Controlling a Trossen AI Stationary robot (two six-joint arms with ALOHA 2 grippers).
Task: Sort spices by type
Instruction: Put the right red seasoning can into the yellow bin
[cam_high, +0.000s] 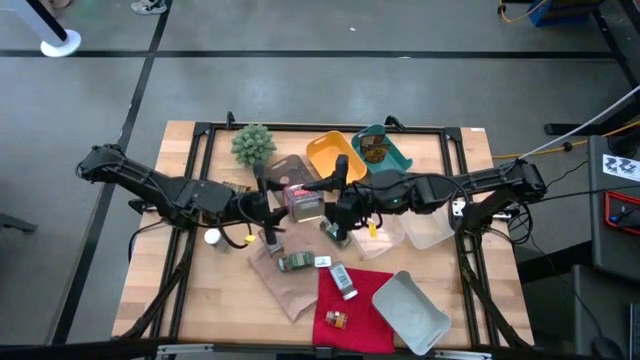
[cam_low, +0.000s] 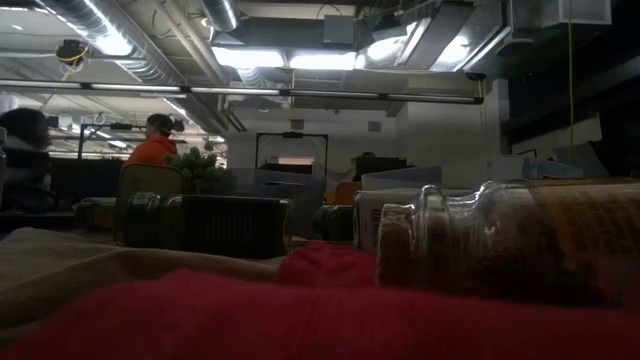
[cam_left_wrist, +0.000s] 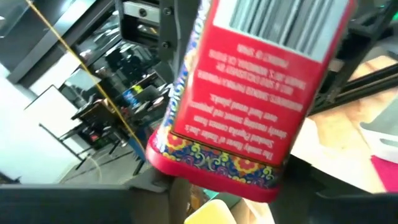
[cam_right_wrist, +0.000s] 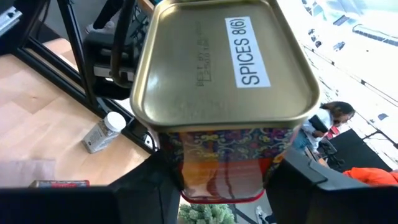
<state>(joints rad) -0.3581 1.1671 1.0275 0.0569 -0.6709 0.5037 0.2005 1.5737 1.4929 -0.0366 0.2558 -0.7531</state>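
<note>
A red boxy spice tin (cam_high: 305, 203) hangs in the air over the table's middle, between my two grippers. My left gripper (cam_high: 272, 207) reaches it from the left and my right gripper (cam_high: 336, 207) from the right. The left wrist view shows its red printed side (cam_left_wrist: 249, 81). The right wrist view shows its gold end labelled "SPICES" (cam_right_wrist: 217, 68). Other spices lie on the table: a green-labelled jar (cam_high: 296, 262), a white-capped jar (cam_high: 343, 281) and a small brown jar (cam_high: 337, 319) on the red cloth (cam_high: 360, 295). My left gripper has the tin's patterned end (cam_left_wrist: 214, 169) between its two fingers, coming level from the table's left. The fingers lie mostly below the picture, so the exact place of contact is hidden. The tin is lifted clear of the table. My right gripper pinches the tin's two patterned sides (cam_right_wrist: 177, 165), just below the gold end, between its two fingers (cam_right_wrist: 146, 190). It comes level from the table's right. The tin stands clear of the table, its gold end toward the wrist camera.
At the back stand a spiky green plant (cam_high: 253, 143), a yellow tray (cam_high: 335, 155), a teal tray (cam_high: 392, 152) with brown jars and a grey-brown tray (cam_high: 285, 168). Clear trays (cam_high: 425, 230) lie at the right, a grey tray (cam_high: 415, 312) at the front right, a brown cloth (cam_high: 285, 285) at the front.
</note>
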